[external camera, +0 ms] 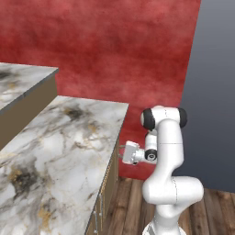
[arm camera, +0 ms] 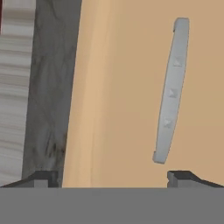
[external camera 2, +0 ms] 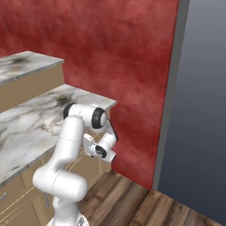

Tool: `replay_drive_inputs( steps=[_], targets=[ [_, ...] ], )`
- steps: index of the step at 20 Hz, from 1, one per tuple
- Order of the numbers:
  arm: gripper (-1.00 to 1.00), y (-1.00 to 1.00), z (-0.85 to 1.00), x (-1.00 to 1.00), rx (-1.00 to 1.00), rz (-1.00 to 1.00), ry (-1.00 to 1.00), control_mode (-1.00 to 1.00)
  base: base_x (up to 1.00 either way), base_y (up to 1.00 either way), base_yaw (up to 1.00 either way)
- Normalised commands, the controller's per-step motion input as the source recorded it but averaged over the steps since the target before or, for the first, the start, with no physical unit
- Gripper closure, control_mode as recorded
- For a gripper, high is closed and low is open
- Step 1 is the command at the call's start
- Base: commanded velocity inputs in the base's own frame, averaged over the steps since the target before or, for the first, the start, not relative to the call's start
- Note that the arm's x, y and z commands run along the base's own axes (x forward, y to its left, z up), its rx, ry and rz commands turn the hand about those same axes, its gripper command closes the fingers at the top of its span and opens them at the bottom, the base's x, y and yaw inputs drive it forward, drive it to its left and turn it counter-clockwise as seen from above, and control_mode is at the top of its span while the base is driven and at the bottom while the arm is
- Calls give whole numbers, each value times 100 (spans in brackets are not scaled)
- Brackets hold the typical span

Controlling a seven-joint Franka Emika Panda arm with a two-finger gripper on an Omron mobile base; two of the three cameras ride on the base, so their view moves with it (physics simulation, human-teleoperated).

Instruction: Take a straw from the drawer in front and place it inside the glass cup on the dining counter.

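Two-finger gripper (arm camera: 113,177): jaws spread wide, empty, faced the flat light tan wooden drawer front (arm camera: 127,87) close up, beside its pale grey bar handle (arm camera: 171,89). Drawer shut; straw unseen.

Wall (external camera: 101,50): mottled red. Counter top (external camera: 55,156): white-grey marble, black and gold veins. Drawer front (arm camera: 127,87): light tan wood. Handle (arm camera: 172,89): pale grey. Floor (external camera 2: 132,203): brown planks. Arm (external camera: 167,151): white, dark joints.

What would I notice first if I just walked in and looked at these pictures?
The white robot arm stands out, bent beside the marble counter against a red wall. Its gripper, open, points at a tan drawer front with a grey handle.
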Motion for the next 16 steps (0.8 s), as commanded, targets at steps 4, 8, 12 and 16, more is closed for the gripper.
replay_drive_inputs(
  steps=[4, 8, 12, 16],
  targets=[
    [-100, 7, -14, 19, 0, 0, -1, -100, 0, 0, 0],
    [-100, 8, -11, 16, 1, 0, -2, -100, 0, 0, 0],
    [-100, 8, -10, 18, 1, 0, 0, -100, 0, 0, 0],
    [-100, 7, -10, 19, 1, 0, 0, -100, 0, 0, 0]
  ],
)
